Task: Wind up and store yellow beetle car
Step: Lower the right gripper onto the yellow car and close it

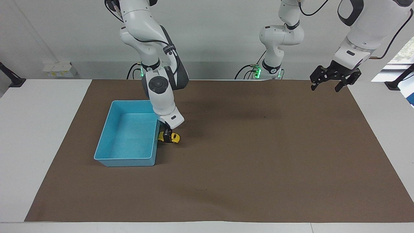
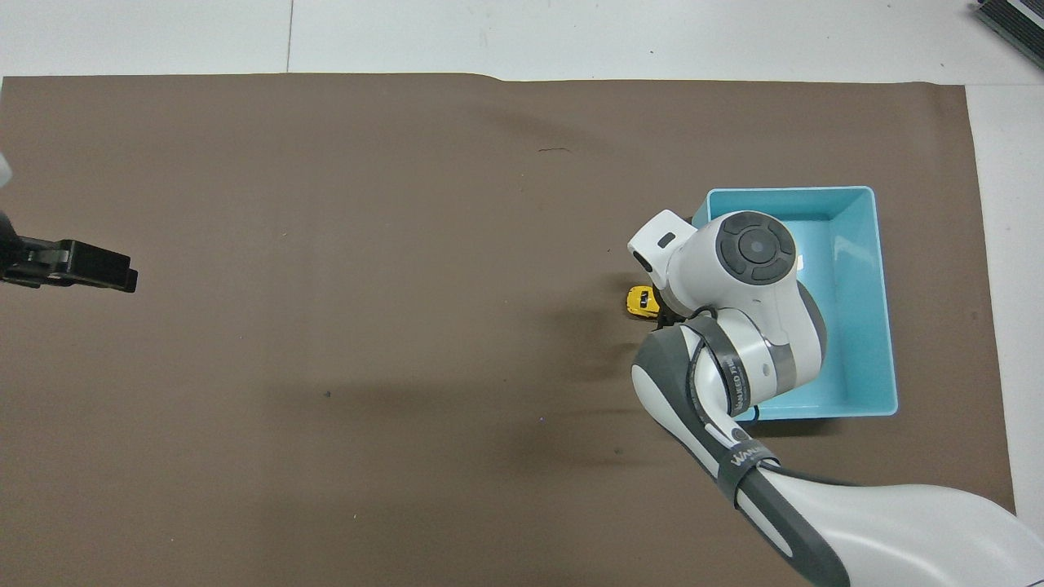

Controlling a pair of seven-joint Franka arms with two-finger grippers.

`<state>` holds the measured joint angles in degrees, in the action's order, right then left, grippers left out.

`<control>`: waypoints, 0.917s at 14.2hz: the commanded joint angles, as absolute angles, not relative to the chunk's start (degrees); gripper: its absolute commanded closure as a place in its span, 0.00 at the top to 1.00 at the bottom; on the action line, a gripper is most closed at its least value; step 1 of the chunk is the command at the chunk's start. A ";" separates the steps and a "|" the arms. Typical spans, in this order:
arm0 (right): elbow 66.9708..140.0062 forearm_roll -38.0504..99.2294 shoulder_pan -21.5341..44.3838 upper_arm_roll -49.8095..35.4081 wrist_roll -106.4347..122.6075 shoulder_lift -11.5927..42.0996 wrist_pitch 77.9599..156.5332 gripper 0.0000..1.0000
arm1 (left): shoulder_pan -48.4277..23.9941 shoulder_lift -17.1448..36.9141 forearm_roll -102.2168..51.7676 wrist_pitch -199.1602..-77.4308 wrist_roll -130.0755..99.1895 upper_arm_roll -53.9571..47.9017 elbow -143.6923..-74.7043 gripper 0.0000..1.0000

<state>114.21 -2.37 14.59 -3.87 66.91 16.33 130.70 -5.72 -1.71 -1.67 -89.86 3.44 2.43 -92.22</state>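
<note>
The yellow beetle car [image 1: 175, 138] stands on the brown mat, close beside the light blue bin [image 1: 124, 158], on the side toward the left arm's end of the table. My right gripper [image 1: 167, 138] is down at the car, open, its black fingers straddling the car's middle. In the overhead view the right arm's wrist covers most of the car, and only its yellow end [image 2: 640, 301] shows. My left gripper [image 1: 325, 88] waits open in the air over the mat's corner by the left arm's base, its black tip [image 2: 106, 269] at the edge of the overhead view.
The bin [image 2: 886, 310] holds nothing. The brown mat [image 1: 245, 168] covers most of the white table. The right arm's wrist and forearm hang over the bin's wall nearest the car.
</note>
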 commanded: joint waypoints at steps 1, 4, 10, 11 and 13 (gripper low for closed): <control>115.57 -3.51 14.59 -3.60 66.54 16.61 132.80 1.00 | -5.36 -2.90 -1.14 -89.30 2.90 2.20 -93.16 1.00; 116.01 -5.09 14.50 -3.60 65.39 16.79 132.80 0.83 | -5.36 -2.90 -1.14 -89.30 2.90 2.20 -93.16 1.00; 115.67 -5.36 14.32 -3.69 64.95 17.14 132.63 0.00 | -5.36 -2.90 -1.14 -89.30 2.90 2.20 -93.16 1.00; 115.23 -5.27 14.50 -3.69 64.78 17.31 132.54 0.00 | -5.36 -2.90 -1.14 -89.30 2.90 2.20 -93.16 1.00; 113.39 -5.27 15.20 -3.69 61.72 18.01 131.84 0.00 | -5.36 -2.90 -1.14 -89.30 2.90 2.20 -93.16 1.00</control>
